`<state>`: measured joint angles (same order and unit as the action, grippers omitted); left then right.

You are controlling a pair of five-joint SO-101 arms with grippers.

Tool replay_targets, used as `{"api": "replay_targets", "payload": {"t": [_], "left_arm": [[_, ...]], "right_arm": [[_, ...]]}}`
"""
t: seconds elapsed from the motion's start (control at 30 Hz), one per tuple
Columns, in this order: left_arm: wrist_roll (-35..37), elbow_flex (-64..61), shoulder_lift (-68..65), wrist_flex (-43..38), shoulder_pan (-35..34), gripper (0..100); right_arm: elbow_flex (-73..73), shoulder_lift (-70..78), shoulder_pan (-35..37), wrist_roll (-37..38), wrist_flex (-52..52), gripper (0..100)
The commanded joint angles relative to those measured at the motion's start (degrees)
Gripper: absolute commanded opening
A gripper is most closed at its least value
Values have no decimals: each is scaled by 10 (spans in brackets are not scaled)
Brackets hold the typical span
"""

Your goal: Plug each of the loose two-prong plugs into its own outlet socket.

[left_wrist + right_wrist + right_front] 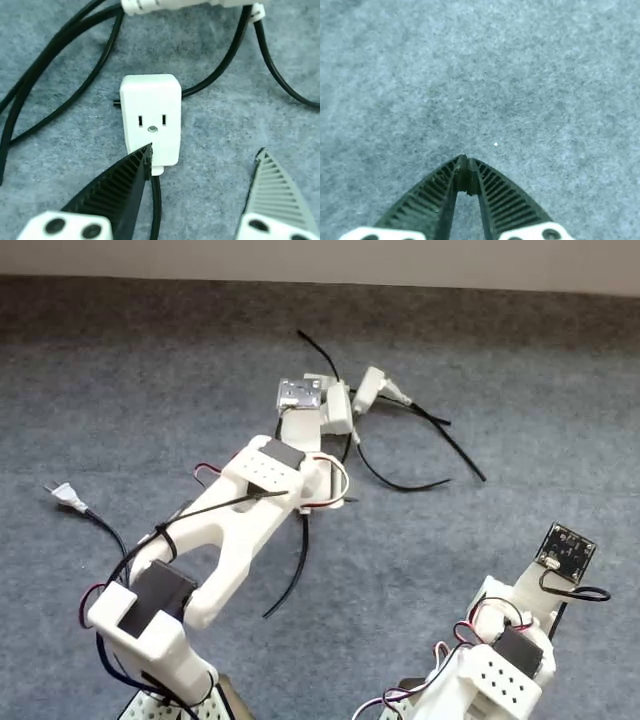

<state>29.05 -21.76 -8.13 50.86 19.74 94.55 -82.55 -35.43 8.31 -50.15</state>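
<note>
The left gripper (204, 152) is spread wide and holds nothing. Its black fingertip (142, 157) lies over the near end of the white rectangular plastic outlet socket (151, 117). The right gripper (467, 167) is pressed closed and empty above grey carpet (520, 75). The high view adds a loose white two-prong plug (68, 497) on a black cord (105, 530), well apart from that socket.

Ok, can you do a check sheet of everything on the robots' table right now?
Surface: grey carpet-like mat, flat.
Job's things: white outlet socket, slots empty; second white piece beside it, type unclear; loose two-prong plug lying apart, unplugged.
Clutter: nothing seen.
Grippers: left gripper open, at the socket's cable end; right gripper shut over bare mat.
Cables: black cables looping around the socket.
Surroundings: pale strip beyond the mat.
</note>
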Motion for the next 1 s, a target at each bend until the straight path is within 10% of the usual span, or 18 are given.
{"api": "replay_targets", "payload": {"t": [0.0, 0.73, 0.97], "left_arm": [[2, 3, 0, -6, -35, 319], [1, 3, -6, 6, -54, 318], [-61, 64, -65, 12, -15, 77]], "right_arm": [[-16, -1, 5, 5, 8, 10], [-16, -1, 3, 6, 8, 10], [-16, -1, 2, 6, 8, 10]]}}
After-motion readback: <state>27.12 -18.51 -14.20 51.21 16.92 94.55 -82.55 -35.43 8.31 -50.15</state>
